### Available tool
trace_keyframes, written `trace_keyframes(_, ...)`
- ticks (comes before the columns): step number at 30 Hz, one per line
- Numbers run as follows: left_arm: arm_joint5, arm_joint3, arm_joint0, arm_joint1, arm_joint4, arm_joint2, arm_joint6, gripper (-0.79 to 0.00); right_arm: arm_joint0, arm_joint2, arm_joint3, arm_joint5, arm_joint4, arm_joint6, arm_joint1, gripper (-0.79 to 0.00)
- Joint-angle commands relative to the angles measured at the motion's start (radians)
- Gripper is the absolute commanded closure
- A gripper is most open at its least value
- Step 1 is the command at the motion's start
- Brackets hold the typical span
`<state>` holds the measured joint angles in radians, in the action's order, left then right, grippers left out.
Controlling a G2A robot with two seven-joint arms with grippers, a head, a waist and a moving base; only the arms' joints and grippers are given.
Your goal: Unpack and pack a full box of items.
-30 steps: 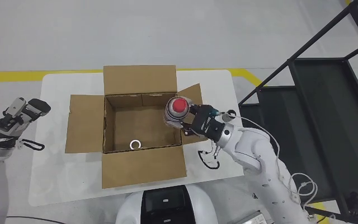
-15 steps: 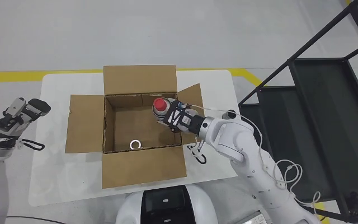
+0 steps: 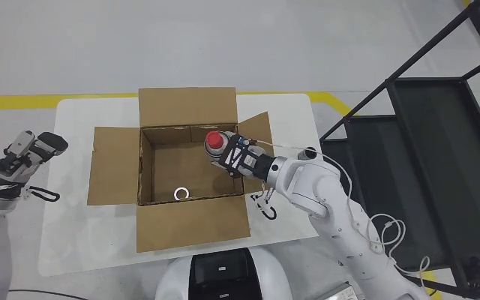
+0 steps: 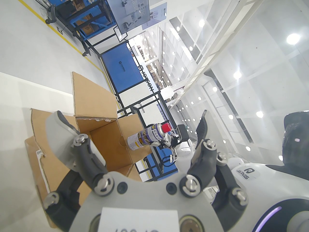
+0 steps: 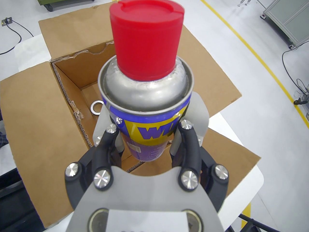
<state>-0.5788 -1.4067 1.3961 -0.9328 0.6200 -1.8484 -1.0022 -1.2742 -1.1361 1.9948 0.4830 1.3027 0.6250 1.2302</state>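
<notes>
An open cardboard box (image 3: pixel 187 106) stands on the white table (image 3: pixel 75 240). My right gripper (image 3: pixel 238 157) is shut on a spray can (image 3: pixel 215 142) with a red cap, held tilted above the box's right rear part. In the right wrist view the can (image 5: pixel 144 37) rises between the fingers of that gripper (image 5: pixel 149 114), over the box (image 5: pixel 36 112). A small metal ring (image 3: pixel 181 193) lies on the box floor (image 5: pixel 96 107). My left gripper (image 3: pixel 46 145) hangs open and empty off the table's left edge. The left wrist view shows its gripper (image 4: pixel 130 119), the box (image 4: pixel 94 100) and the can (image 4: pixel 147 136) beyond.
All flaps of the box are folded outward, covering much of the table. A black metal rack (image 3: pixel 420 127) stands close to the table's right side. Yellow floor tape (image 3: pixel 45 100) runs behind the table.
My right gripper carried the spray can left and down, from the box's right wall to above its inside, then held still. The left arm has not moved.
</notes>
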Motion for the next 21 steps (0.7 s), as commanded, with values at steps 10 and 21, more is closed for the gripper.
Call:
trace_keyframes(10,0.000,0.000,0.000,0.000,0.000,0.000,0.000,-0.785,0.390,0.358,-0.299,0.003,0.125,0.256,0.084,0.000)
trace_keyframes(21,0.000,0.000,0.000,0.000,0.000,0.000,0.000,-0.785,0.619,0.675,-0.593,-0.034,0.264,0.388,0.226,0.000)
